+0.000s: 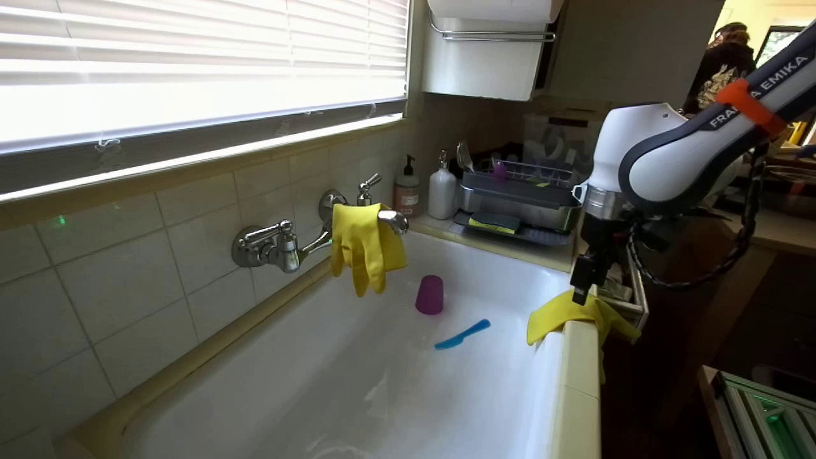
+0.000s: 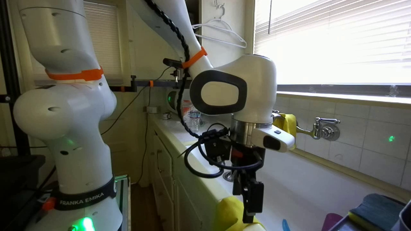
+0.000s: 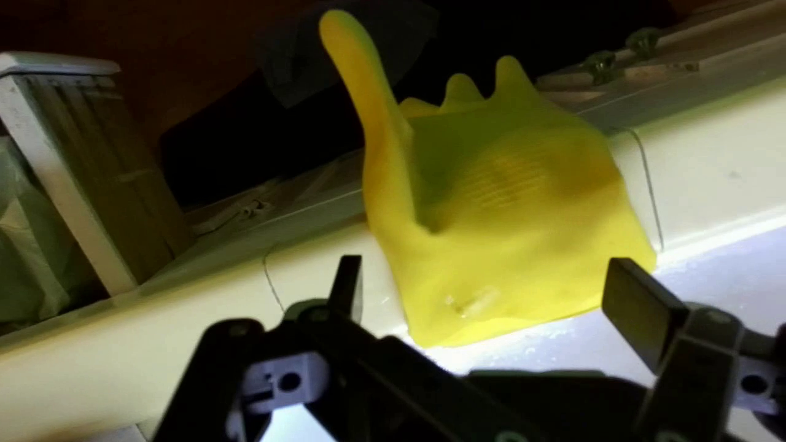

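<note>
The black claw (image 3: 487,276) is standing wide, and in the wrist view its two fingers (image 3: 642,313) are sitting far apart at the lower left and lower right of the frame. A yellow glove (image 3: 522,245) is lying in the middle of that frame, draping over the cream rim (image 3: 712,166) of the white sink (image 1: 478,401). Its finger end is pointing to the top of the frame, and its wide end is hanging on the sink side. In both exterior views the claw is pointing down just by this glove, though whether the two are touching, one cannot tell. In an exterior view, a second glove (image 1: 358,245) is hanging on the shiny tap (image 1: 393,222) near the middle of the frame. Below it, to the right, a purple cup (image 1: 431,294) is sitting in the sink, and a blue knife (image 1: 463,335) is lying near the cup. Higher up, a white pump bottle (image 1: 442,194) is standing beside a dish rack (image 1: 519,196), and a sponge (image 1: 496,222) is resting in front of the rack.
</note>
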### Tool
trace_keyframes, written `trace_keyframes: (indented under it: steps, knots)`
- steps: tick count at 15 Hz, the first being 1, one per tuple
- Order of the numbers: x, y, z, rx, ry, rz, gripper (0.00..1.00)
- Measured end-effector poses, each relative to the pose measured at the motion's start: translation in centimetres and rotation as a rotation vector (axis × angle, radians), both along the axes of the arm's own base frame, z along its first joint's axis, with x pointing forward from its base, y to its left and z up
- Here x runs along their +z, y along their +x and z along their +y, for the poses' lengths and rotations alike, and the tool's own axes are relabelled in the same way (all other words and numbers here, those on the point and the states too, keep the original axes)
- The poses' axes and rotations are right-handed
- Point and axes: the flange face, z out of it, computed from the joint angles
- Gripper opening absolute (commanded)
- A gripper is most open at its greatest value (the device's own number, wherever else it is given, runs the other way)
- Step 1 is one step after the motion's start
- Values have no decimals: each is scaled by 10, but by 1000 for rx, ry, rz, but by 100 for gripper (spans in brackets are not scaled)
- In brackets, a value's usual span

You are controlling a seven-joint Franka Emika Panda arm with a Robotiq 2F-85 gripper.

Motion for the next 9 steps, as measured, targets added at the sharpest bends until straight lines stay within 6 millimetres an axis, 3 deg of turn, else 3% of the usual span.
trace_keyframes:
  steps: [9]
  knots:
    - [-8,23,2,-79,76,90,100]
